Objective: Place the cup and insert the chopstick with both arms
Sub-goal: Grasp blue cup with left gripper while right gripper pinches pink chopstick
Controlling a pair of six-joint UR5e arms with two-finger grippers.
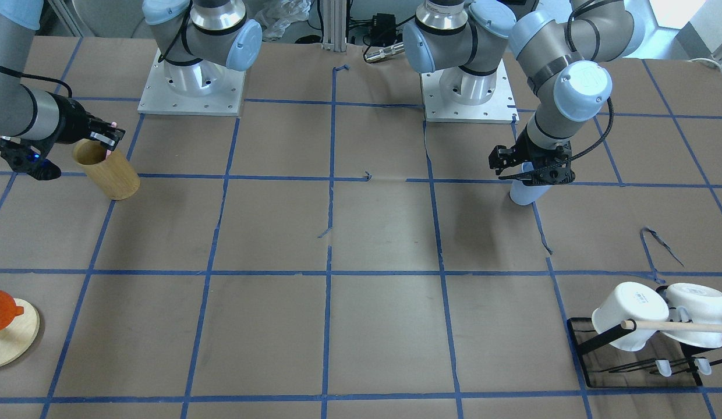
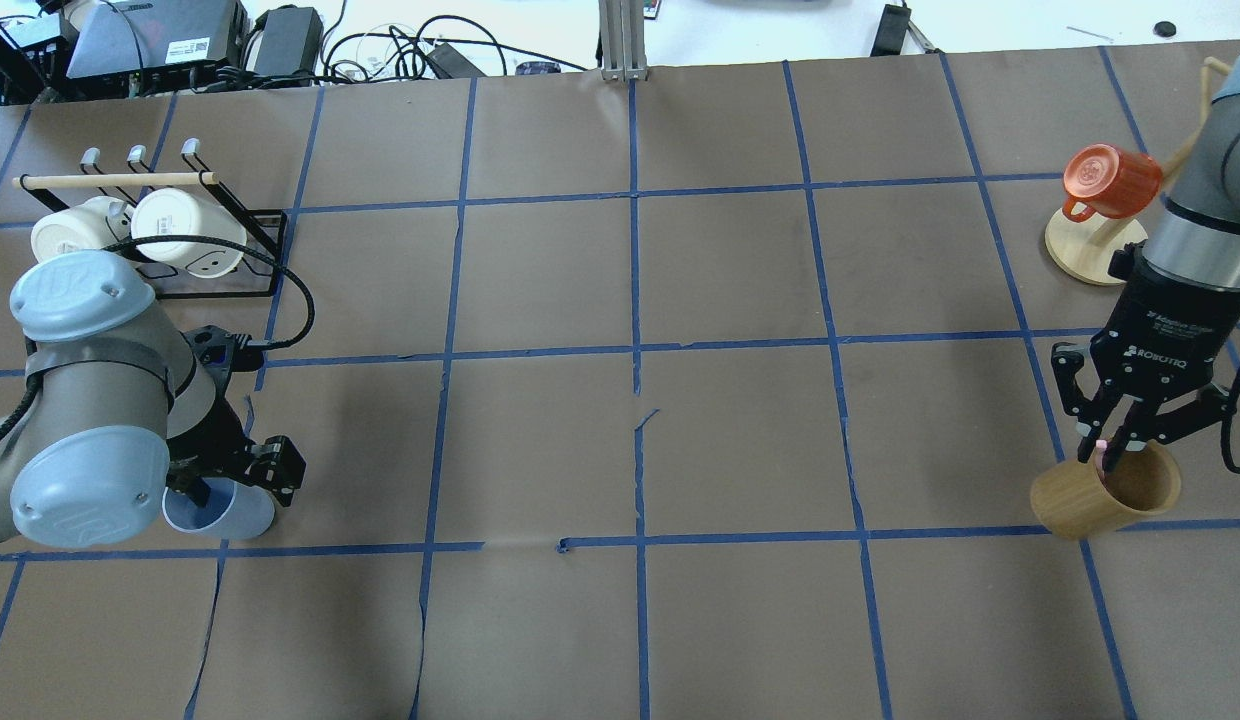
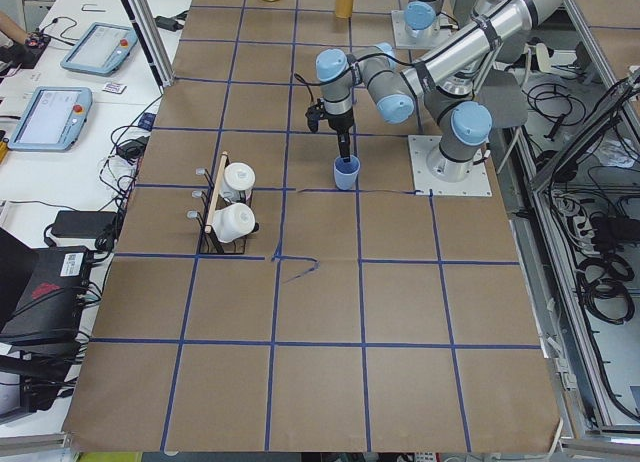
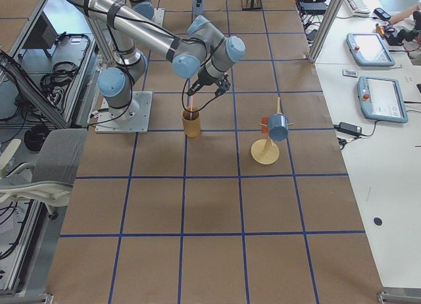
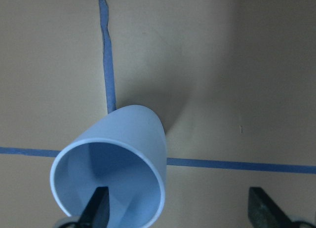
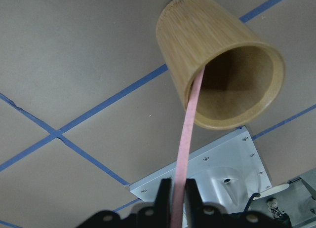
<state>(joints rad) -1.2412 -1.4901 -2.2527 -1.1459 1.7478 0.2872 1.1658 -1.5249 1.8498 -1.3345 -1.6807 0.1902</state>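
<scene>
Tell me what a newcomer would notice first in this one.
The right gripper, far right in the overhead view, is shut on a pink chopstick whose far end reaches the mouth of a bamboo cup. On the opposite side, the left gripper is open, with one of its fingers inside a pale blue cup and the other well outside it.
</scene>
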